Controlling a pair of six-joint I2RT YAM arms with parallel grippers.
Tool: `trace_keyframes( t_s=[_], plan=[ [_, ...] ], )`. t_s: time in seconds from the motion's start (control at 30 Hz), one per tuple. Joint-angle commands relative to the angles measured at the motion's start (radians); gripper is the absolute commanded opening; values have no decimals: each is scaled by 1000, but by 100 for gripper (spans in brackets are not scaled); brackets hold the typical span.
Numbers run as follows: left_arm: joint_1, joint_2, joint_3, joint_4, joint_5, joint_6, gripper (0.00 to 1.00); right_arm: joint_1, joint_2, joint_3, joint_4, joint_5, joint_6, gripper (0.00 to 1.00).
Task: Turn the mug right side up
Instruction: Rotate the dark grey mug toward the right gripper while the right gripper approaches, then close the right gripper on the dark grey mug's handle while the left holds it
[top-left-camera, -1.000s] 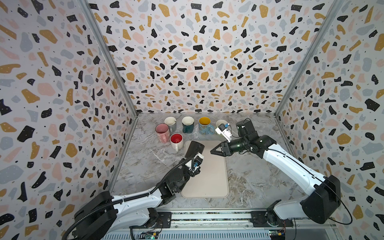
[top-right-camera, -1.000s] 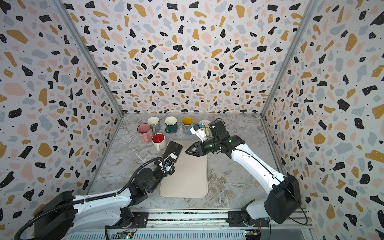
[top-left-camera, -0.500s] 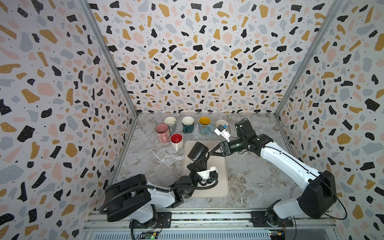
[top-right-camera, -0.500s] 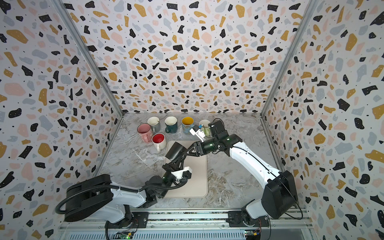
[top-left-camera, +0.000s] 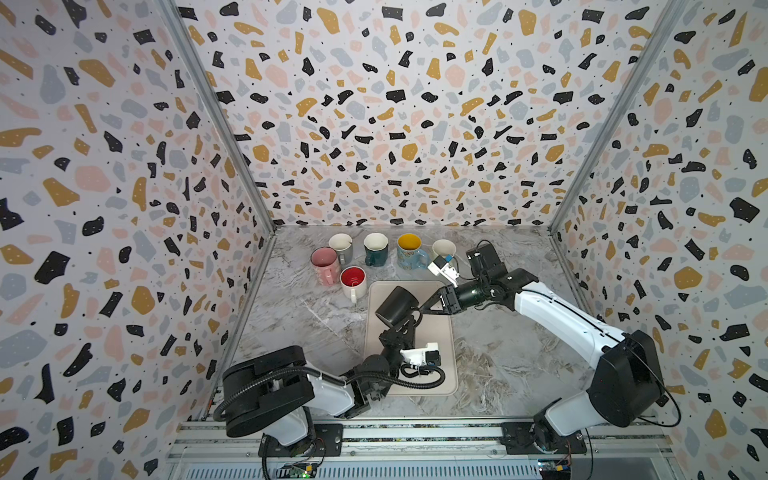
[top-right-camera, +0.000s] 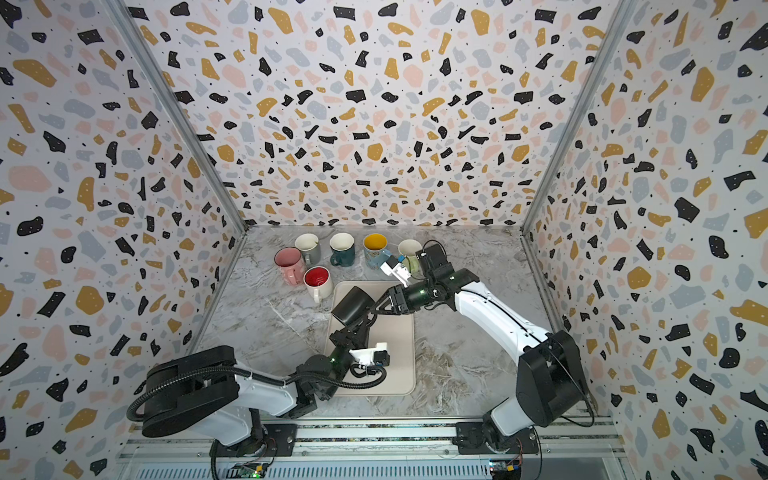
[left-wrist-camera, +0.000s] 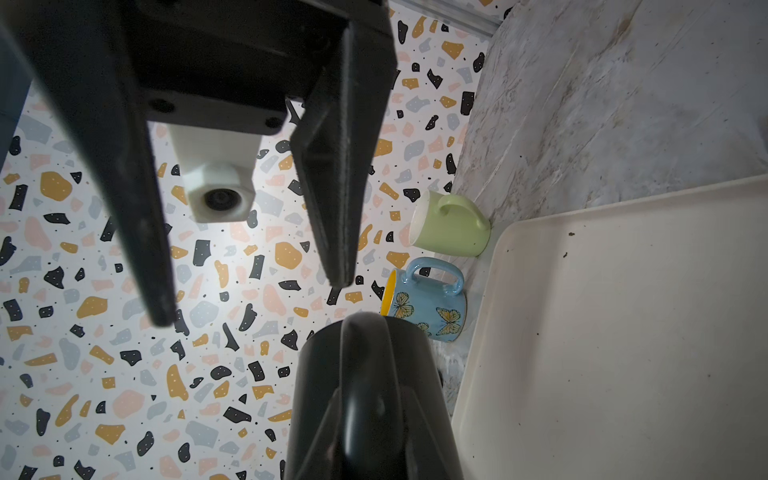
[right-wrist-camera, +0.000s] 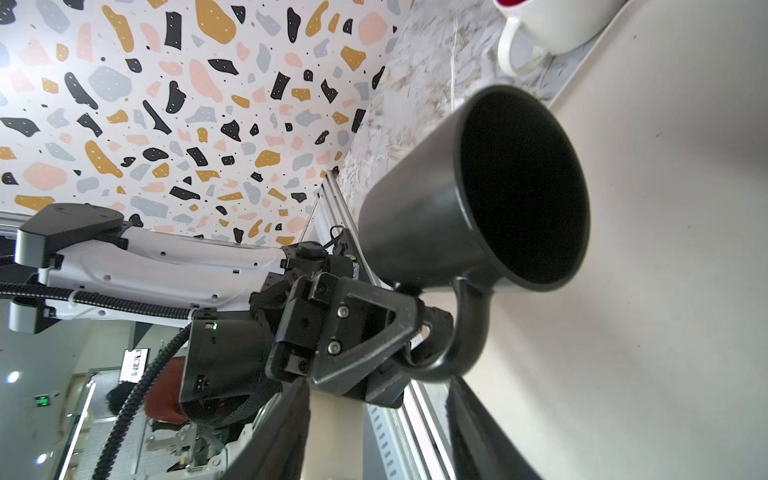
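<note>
Item: black mug (top-left-camera: 395, 305) (right-wrist-camera: 457, 208), held tilted over the far half of a cream tray (top-left-camera: 442, 320), neither upright nor inverted; in the right wrist view its open mouth faces the camera.
Left end effector (right-wrist-camera: 424, 332): clamped on the mug's handle.
Right end effector (top-left-camera: 422, 308) (left-wrist-camera: 251, 301): fingers apart with nothing between them, tips just beside the mug.
Bench (top-left-camera: 299, 307): grey marbled surface carrying the tray.
Other stock, upright at the back of the bench: pink mug (top-left-camera: 324, 264); grey mug (top-left-camera: 341, 247); dark teal mug (top-left-camera: 376, 248); blue butterfly mug (top-left-camera: 409, 251) (left-wrist-camera: 428, 303) with a yellow interior; pale green mug (top-left-camera: 444, 249) (left-wrist-camera: 451, 226); white mug with red interior (top-left-camera: 353, 282), just beside the tray's far left corner.
</note>
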Motion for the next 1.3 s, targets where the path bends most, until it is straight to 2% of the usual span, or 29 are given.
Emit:
trace_keyframes(
  t_s=[0.0, 0.1, 0.27, 0.5, 0.7, 1.0, 1.27],
  plan=[
    [-13, -25, 32, 460, -11, 54, 0, -1, 3, -4, -11, -51, -5, 52],
    [-18, -22, 36, 460, -10, 61, 0, 0, 12, -21, 16, -88, 16, 50],
    [-29, -18, 51, 461, -9, 81, 0, 3, 25, -46, 56, -86, 49, 47],
    [-35, -21, 60, 460, -9, 99, 0, 10, 43, -69, 77, -84, 62, 47],
    [-44, -28, 55, 461, -20, 102, 0, 8, 44, -97, 165, -82, 125, 46],
    [-54, -9, 64, 461, -26, 114, 0, 5, 40, -163, 354, -98, 286, 31],
    [-60, 6, 69, 461, -23, 128, 0, 6, 46, -186, 392, -112, 340, 24]
  ],
)
